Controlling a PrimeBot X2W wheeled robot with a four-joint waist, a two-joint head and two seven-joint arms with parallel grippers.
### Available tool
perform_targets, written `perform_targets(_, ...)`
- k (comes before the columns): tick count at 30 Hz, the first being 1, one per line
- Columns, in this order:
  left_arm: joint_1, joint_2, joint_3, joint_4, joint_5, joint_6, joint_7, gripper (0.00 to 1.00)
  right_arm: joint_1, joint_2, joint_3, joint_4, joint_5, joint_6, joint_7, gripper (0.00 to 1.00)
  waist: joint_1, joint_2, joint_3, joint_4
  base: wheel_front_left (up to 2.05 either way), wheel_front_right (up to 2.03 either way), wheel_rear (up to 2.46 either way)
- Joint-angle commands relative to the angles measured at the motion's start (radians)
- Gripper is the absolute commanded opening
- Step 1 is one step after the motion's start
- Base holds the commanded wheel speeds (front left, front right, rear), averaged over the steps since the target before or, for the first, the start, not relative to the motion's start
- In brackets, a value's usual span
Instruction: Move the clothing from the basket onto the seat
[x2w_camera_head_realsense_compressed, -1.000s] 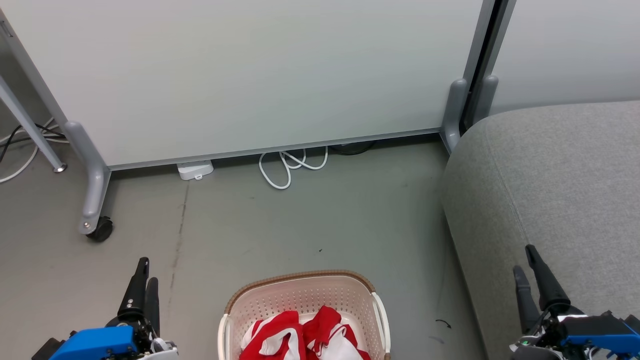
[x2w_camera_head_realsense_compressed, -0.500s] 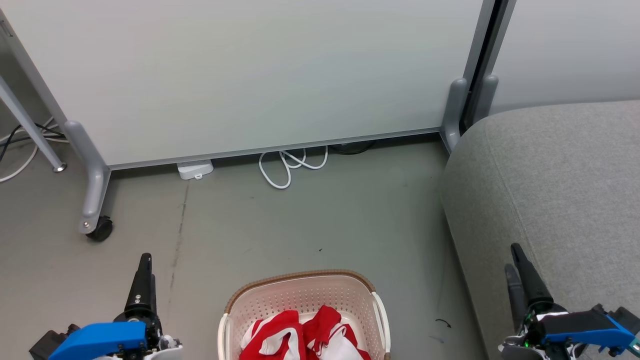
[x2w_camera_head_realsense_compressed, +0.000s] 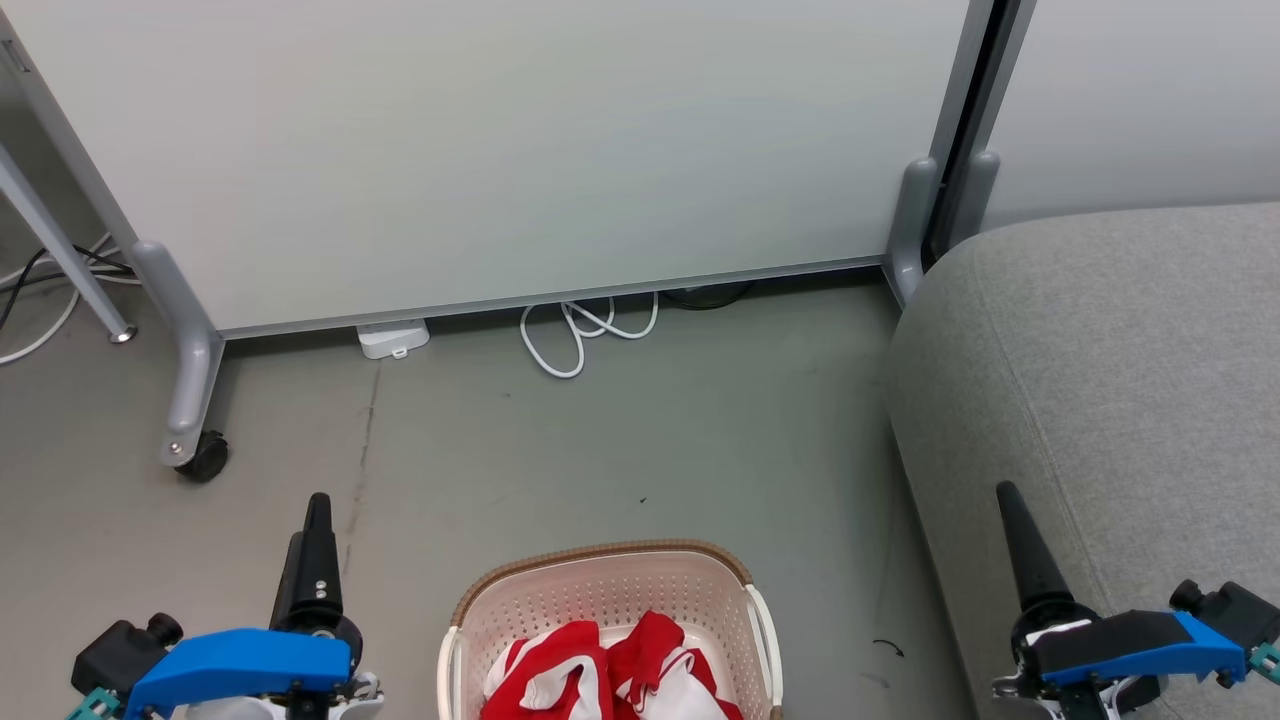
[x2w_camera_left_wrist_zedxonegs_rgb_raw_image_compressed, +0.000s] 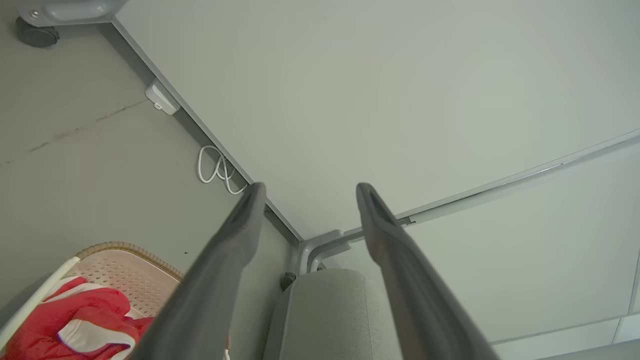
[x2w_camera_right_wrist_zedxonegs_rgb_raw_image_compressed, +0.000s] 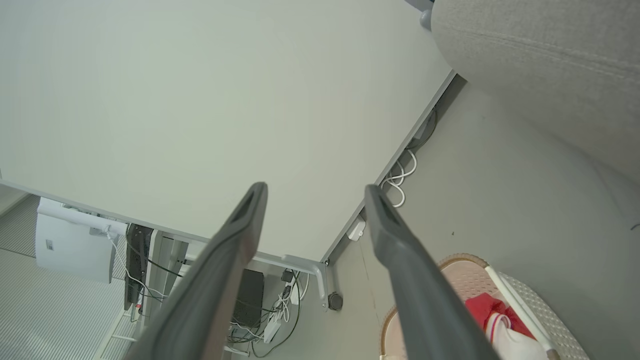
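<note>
Clothing (x2w_camera_head_realsense_compressed: 610, 675) is lying in the basket (x2w_camera_head_realsense_compressed: 600, 553), none on the seat (x2w_camera_head_realsense_compressed: 1130, 360) right of it. My right gripper (x2w_camera_right_wrist_zedxonegs_rgb_raw_image_compressed: 312, 189) is just finishing opening, matching my left gripper (x2w_camera_left_wrist_zedxonegs_rgb_raw_image_compressed: 311, 189), both gaping empty, readying for a grab.

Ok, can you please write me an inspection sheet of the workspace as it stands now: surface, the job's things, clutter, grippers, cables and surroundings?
Surface: grey floor, with faint scuff marks.
Job's things: red and white clothing lies in the basket; the seat, to the right, has no garment on the part in view.
Clutter: small white box at the foot of the panel.
Grippers: left gripper and right gripper, jaws open, both empty, on either side of the basket.
Cables: white cable looped on the floor below the panel; more cables at the far left.
Surroundings: pale panel on a grey wheeled foot.
</note>
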Motion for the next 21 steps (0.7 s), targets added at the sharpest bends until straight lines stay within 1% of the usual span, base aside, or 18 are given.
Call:
perform_targets(1, -0.016, 0.009, -0.006, -0.022, 0.044, 0.0, -0.01, 1.0, -0.028, -0.006, 0.005, -0.011, -0.044, 0.002, -0.01, 1.0, 0.0, 0.0, 0.0, 0.001, 0.0, 0.0, 0.0)
perform_targets(9, -0.012, 0.016, -0.029, -0.024, 0.202, -0.002, -0.039, 1.0, -0.034, -0.007, 0.02, -0.004, -0.21, 0.002, -0.027, 1.0, 0.0, 0.0, 0.001, 0.003, 0.0, 0.0, 0.0)
perform_targets(21, -0.012, 0.021, -0.053, -0.015, 0.388, 0.004, -0.078, 1.0, -0.032, -0.008, 0.035, -0.022, -0.384, 0.003, -0.041, 1.0, 0.0, 0.0, 0.003, 0.008, 0.0, 0.0, 0.0)
